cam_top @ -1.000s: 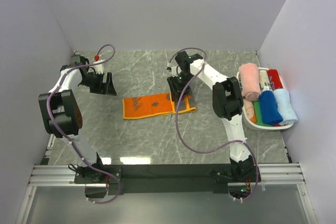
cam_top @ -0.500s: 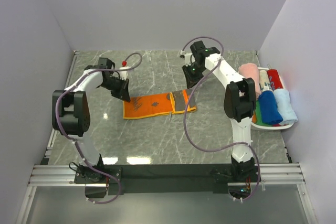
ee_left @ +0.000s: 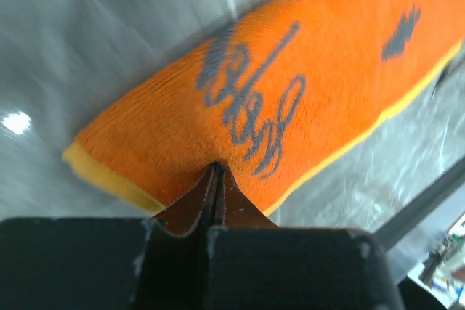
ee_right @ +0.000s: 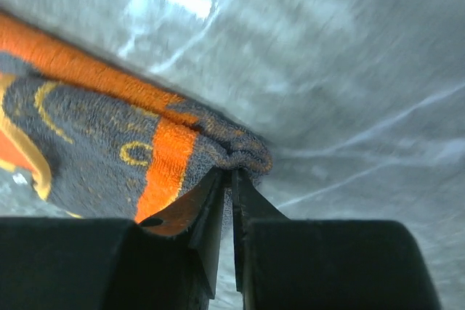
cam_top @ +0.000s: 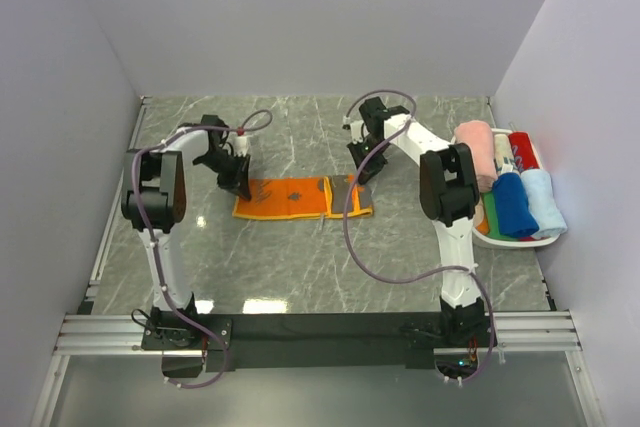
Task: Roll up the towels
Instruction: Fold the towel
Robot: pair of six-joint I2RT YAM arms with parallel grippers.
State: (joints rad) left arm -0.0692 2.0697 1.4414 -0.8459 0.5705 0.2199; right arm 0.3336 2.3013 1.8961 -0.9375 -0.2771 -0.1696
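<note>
A grey-and-orange towel (cam_top: 295, 197) lies flat mid-table, with a grey flap (cam_top: 346, 194) folded over its right end. My left gripper (cam_top: 240, 184) is at the towel's left end. In the left wrist view the left gripper (ee_left: 216, 170) is shut, its tips sunk in a pucker of the lettered orange towel (ee_left: 290, 70). My right gripper (cam_top: 366, 173) is at the right end's far corner. The right wrist view shows the right gripper (ee_right: 232, 173) shut on a bunched grey corner of the towel (ee_right: 243, 152). More towels (cam_top: 515, 202) sit rolled at the right.
A white oval basket (cam_top: 478, 234) at the right edge holds the rolled pink, red, blue, pale blue and green towels. Purple cables (cam_top: 360, 257) loop off both arms above the marble tabletop (cam_top: 300, 267). Pale walls enclose the table on three sides.
My left arm swung right from the far left to the towel's left end and shut there. My right gripper rose off the towel, came down on its far right corner and closed.
</note>
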